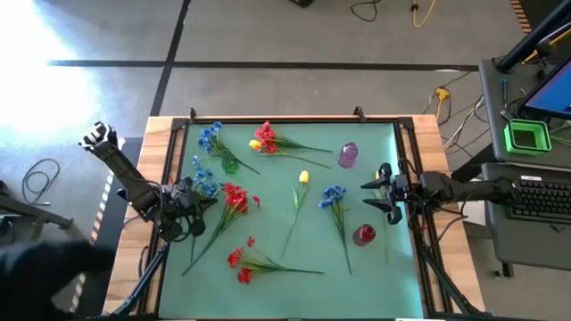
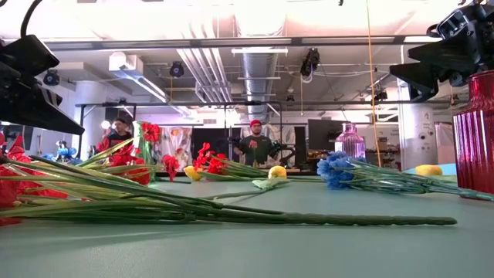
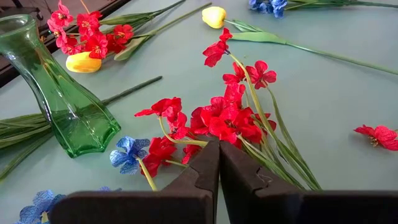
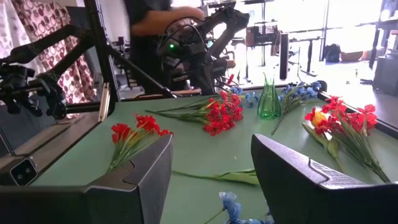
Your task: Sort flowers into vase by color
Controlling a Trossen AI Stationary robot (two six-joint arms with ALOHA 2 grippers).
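Observation:
Artificial flowers lie flat on the green mat: a red cluster [image 1: 234,196] [image 3: 227,118], another red stem [image 1: 241,259], a red and yellow bunch [image 1: 263,138], a yellow tulip [image 1: 303,176], and blue blossoms [image 1: 335,194] [image 1: 210,134]. My left gripper [image 1: 203,203] [image 3: 219,144] is shut, just left of the red cluster. My right gripper [image 1: 372,196] [image 4: 211,149] is open above the mat's right side, past the blue blossoms, and holds nothing. My left gripper has its shut fingertips [image 3: 211,155] level at the left edge of the red cluster's blooms [image 3: 217,130], coming from the table's left. I cannot tell whether they touch the blooms. The cluster lies on the mat.
A green glass vase [image 1: 230,165] [image 3: 68,93] stands upright just beyond the left gripper. A pink vase [image 1: 348,155] stands at the far right and a red vase [image 1: 364,234] at the near right, close to the right gripper. People stand beyond the table in the low view.

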